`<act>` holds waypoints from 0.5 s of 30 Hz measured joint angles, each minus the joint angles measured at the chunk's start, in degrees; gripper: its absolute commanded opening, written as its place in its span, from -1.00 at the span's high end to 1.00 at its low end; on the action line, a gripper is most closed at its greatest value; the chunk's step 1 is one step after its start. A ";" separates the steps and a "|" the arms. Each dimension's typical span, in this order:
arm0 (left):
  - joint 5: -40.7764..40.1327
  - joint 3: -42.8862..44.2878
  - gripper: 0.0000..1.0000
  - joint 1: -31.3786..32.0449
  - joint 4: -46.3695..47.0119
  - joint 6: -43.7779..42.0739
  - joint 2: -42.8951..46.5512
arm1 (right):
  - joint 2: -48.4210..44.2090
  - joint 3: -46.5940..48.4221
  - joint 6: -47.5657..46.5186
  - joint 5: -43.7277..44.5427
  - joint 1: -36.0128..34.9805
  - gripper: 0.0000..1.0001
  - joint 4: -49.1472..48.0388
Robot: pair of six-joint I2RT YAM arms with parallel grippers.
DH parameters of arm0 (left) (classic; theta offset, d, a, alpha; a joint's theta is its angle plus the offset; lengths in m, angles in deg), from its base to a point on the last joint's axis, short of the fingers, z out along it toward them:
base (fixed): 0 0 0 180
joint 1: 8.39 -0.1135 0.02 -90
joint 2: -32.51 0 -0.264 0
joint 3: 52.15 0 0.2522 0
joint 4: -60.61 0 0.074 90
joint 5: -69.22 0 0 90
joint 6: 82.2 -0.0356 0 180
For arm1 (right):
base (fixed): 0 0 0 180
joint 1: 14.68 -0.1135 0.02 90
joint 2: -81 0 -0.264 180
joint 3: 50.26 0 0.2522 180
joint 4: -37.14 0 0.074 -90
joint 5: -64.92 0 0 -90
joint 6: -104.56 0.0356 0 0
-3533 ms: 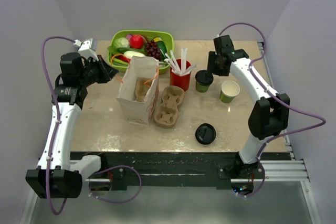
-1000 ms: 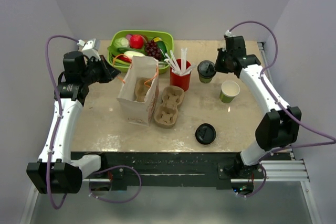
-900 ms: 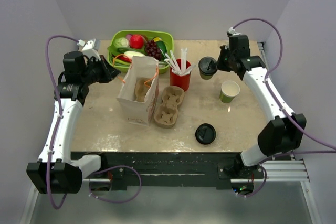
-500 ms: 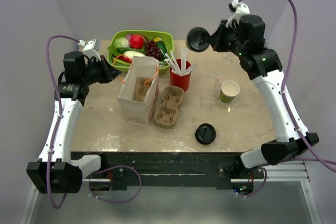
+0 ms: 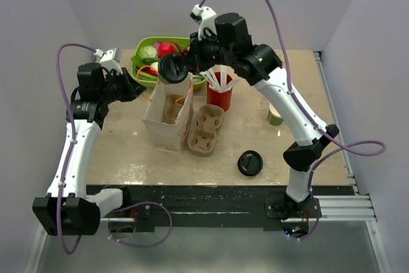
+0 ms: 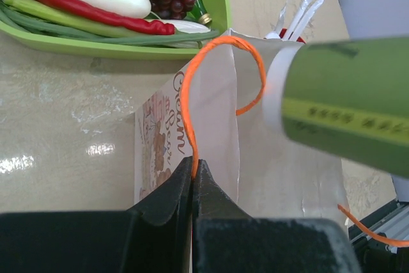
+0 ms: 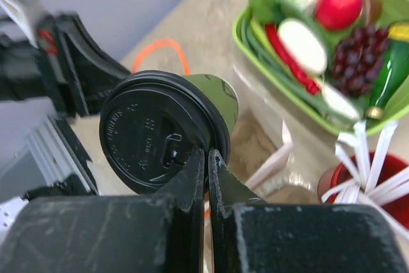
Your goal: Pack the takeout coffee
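The takeout coffee (image 5: pixel 171 68), a green cup with a black lid (image 7: pixel 153 132), hangs tilted on its side above the open mouth of the white paper bag (image 5: pixel 167 113). My right gripper (image 5: pixel 189 64) (image 7: pixel 207 153) is shut on the lid's rim. In the left wrist view the cup's green wall (image 6: pixel 348 113) shows over the bag (image 6: pixel 255 151). My left gripper (image 5: pixel 137 89) (image 6: pixel 193 161) is shut on the bag's orange handle (image 6: pixel 187 100), to the bag's left. A second green cup (image 5: pixel 275 118) stands open at the right, partly behind the right arm.
A brown cup carrier (image 5: pixel 204 130) lies right of the bag, and another sits inside it (image 5: pixel 172 108). A red cup with white sticks (image 5: pixel 219 94) stands behind the carrier. A green tray of vegetables and fruit (image 5: pixel 203 45) is at the back. A loose black lid (image 5: pixel 250 163) lies near the front.
My right arm has lifted the lidded cup from the table's right side and swung it left, to above the bag. The left arm has stayed on the handle.
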 measured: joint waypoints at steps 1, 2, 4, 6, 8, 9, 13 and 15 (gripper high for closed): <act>-0.22 0.00 1.00 0.00 -0.09 0.09 0.02 | 0.72 -0.22 -0.13 0.09 -0.33 1.00 1.27; -0.42 0.00 1.00 0.00 -0.11 0.15 0.07 | 1.18 -0.46 -0.22 0.09 -0.50 1.00 2.27; -0.72 0.00 1.00 0.00 -0.09 0.17 0.20 | 1.38 -1.46 -0.44 0.24 -1.07 1.00 4.31; -0.74 0.00 1.00 0.00 -0.09 0.20 0.39 | 1.38 -1.88 -0.50 0.59 -1.55 1.00 5.64; -0.74 0.00 1.00 0.00 -0.09 0.20 0.59 | 1.38 -1.90 -0.52 1.60 -1.99 1.00 6.51; -0.72 0.00 1.00 0.00 -0.09 0.20 0.70 | 1.38 -1.90 -0.57 1.84 -2.21 1.00 6.82; -0.04 0.00 1.00 0.00 0.00 0.11 0.98 | 1.53 -1.70 -2.32 1.64 -2.91 1.00 8.20; 0.96 0.00 1.00 0.00 0.20 -0.04 0.98 | 2.40 -0.37 -4.52 1.09 -3.28 1.00 9.51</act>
